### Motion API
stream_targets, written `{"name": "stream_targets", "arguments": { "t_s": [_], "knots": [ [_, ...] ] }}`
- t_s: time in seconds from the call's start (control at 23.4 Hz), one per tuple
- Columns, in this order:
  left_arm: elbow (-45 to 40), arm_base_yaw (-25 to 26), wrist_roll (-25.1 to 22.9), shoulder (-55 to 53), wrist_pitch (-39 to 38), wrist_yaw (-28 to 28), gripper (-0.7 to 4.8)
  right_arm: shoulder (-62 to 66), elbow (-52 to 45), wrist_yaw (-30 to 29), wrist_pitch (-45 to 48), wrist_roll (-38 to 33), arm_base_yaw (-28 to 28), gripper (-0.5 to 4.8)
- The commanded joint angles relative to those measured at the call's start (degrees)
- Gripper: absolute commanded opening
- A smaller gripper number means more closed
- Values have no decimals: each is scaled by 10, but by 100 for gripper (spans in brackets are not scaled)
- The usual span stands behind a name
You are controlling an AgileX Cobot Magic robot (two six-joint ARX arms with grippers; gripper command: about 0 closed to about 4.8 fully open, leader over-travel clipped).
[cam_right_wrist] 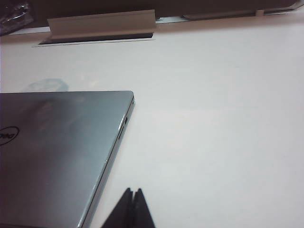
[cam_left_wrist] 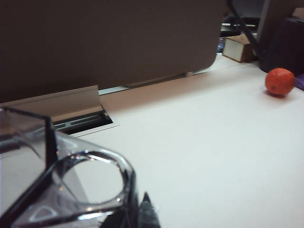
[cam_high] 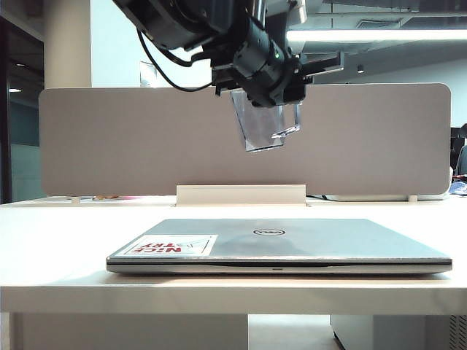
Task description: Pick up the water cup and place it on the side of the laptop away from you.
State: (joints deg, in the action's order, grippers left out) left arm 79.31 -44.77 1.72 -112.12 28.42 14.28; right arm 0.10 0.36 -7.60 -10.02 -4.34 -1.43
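Step in hand — carry. Water cup (cam_high: pixel 263 125) clamped in the left gripper (cam_high: pixel 271 86), tilted, high above the laptop (cam_high: pixel 292 244) and toward its far edge. Next move likely calls for lowering behind the laptop, levelling the cup, then release. Right gripper (cam_right_wrist: pixel 131 209) — fingers pressed together, empty, beside the laptop's corner.
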Motion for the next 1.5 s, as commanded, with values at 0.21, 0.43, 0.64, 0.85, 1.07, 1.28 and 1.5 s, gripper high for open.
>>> {"name": "stream_targets", "arguments": {
  "t_s": [0.21, 0.43, 0.64, 0.85, 1.07, 1.28, 1.5],
  "knots": [
    [120, 25, 25, -89, -53, -1, -6, -1, -3, 0, 7, -2, 0, -1],
    [218, 38, 59, -179, -69, 24, -6, -1, -3, 0, 7, -2, 0, -1],
    [263, 56, 107, -228, -84, 52, -6, -1, -3, 0, 7, -2, 0, -1],
    [285, 86, 133, -246, -108, 38, -6, -1, -3, -1, 7, -2, 0, -1],
    [284, 102, 133, -251, -117, 8, -6, -1, -3, 0, 7, -2, 0, -1],
    [285, 102, 133, -256, -120, -3, -6, -1, -3, 0, 7, -2, 0, -1],
    [285, 101, 133, -263, -132, -17, -6, -1, -3, -1, 7, -2, 0, -1]
  ]
}}
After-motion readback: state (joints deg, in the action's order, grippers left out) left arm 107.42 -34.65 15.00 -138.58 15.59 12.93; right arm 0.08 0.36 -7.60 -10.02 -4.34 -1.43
